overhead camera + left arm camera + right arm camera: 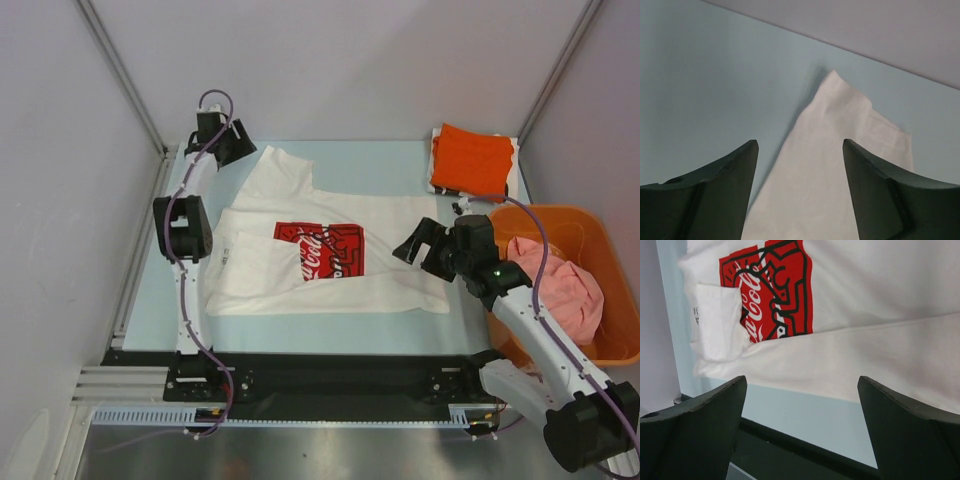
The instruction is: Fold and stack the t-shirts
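On the table (385,160), half-folded white t-shirt (335,212)

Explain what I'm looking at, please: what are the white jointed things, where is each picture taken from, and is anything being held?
The white jointed things are two robot arms bolted at the near edge of a pale blue table. The wide picture comes from a fixed camera above and behind them. The other two come from a camera on each wrist, and the dark shapes at the bottom are that arm's own fingers.

A white t-shirt with a red-and-black print lies partly folded on the table. A folded orange t-shirt sits at the far right corner. A pink t-shirt lies crumpled in the orange basket.

The left gripper is at the white shirt's far left corner, and the right gripper is over its right edge. Both are open, and nothing is held.
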### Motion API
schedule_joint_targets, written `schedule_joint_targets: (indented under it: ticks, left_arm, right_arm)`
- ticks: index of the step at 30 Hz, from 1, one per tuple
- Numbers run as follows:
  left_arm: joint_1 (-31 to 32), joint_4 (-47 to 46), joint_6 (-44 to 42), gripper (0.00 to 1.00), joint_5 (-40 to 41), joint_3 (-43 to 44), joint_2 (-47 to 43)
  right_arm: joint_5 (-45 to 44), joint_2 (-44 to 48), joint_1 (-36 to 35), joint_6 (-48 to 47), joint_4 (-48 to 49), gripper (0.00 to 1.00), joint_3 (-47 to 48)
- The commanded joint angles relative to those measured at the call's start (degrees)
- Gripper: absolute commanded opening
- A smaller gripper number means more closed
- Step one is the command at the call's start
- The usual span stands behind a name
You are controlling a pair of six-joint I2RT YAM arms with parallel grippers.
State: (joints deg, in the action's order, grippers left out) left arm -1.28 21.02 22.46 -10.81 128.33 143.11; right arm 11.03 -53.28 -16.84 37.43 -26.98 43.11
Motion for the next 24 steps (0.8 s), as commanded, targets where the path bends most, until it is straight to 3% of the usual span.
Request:
schedule_joint_targets:
  ticks: [1, 12, 18, 24]
  left_arm:
    - [0.57, -6.49, 2.22, 0.75, -0.8, 6.75, 3.66]
    - [3.39, -16.53, 14.97, 0.75, -2.11, 8.95, 12.72]
    - [3.48, -18.38, 24.12, 0.65, -4.92, 9.13, 16.15]
    - [3.48, -17.5, 24.56, 0.46, -3.78, 8.34, 15.53]
  right_arm:
    - [0.66, -1.39, -2.23, -2.1, 4.48, 0.99, 0.83]
    - [-1.35, -0.25, -2.85, -4.21, 3.69, 0.99, 0.48]
    - [-2.41, 0.63, -2.85, -5.09, 1.76, 1.0, 0.31]
    - [-2.59, 2.21, -2.67, -5.61, 1.14, 1.0, -0.22]
